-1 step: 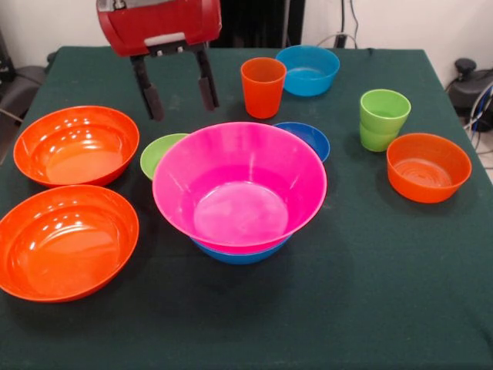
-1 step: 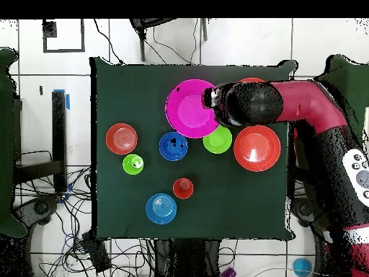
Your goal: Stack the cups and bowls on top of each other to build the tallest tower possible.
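The tower is a large pink bowl (image 1: 239, 185) (image 2: 189, 108) nested in a large blue bowl (image 1: 240, 254), mid-table. My gripper (image 1: 181, 104) hangs open and empty above the tower's left side; a small lime green bowl (image 1: 160, 153) (image 2: 218, 139) sits behind the tower. Two large orange bowls (image 1: 77, 145) (image 1: 68, 240) sit side by side at the left. An orange cup (image 1: 263, 86) (image 2: 183, 188) stands upright beyond the tower. Two lime green cups (image 1: 384, 119) (image 2: 132, 164) are nested at the right. The pink rim partly hides a dark blue bowl (image 1: 310, 137) (image 2: 173, 146).
A light blue bowl (image 1: 308, 69) (image 2: 161, 208) sits at the far edge next to the orange cup. A small orange bowl (image 1: 428, 166) (image 2: 121, 138) lies at the right. From above, my red arm (image 2: 288, 101) crosses one large orange bowl (image 2: 257, 148).
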Action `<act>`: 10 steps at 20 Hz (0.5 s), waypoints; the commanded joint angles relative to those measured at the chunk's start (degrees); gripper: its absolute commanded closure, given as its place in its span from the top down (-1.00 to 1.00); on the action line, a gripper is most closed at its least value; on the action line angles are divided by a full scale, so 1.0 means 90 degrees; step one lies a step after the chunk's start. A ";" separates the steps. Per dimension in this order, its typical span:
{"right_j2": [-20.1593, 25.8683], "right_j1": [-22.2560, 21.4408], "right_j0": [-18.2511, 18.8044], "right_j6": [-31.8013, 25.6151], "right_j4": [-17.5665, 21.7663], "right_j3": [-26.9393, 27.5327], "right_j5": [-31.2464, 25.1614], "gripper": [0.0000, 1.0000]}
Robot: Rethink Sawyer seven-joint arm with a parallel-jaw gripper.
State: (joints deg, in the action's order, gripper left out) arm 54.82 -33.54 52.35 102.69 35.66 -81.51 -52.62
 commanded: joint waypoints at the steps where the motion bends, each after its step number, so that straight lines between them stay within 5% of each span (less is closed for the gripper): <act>1: -0.0015 0.0940 -0.0423 -0.3024 0.0245 0.1657 -0.1010 1.00; 10: -0.0156 0.0987 -0.0527 -0.3176 0.0142 0.1857 -0.1137 1.00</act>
State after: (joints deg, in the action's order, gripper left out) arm 55.05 -27.66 49.72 93.36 35.69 -69.51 -56.49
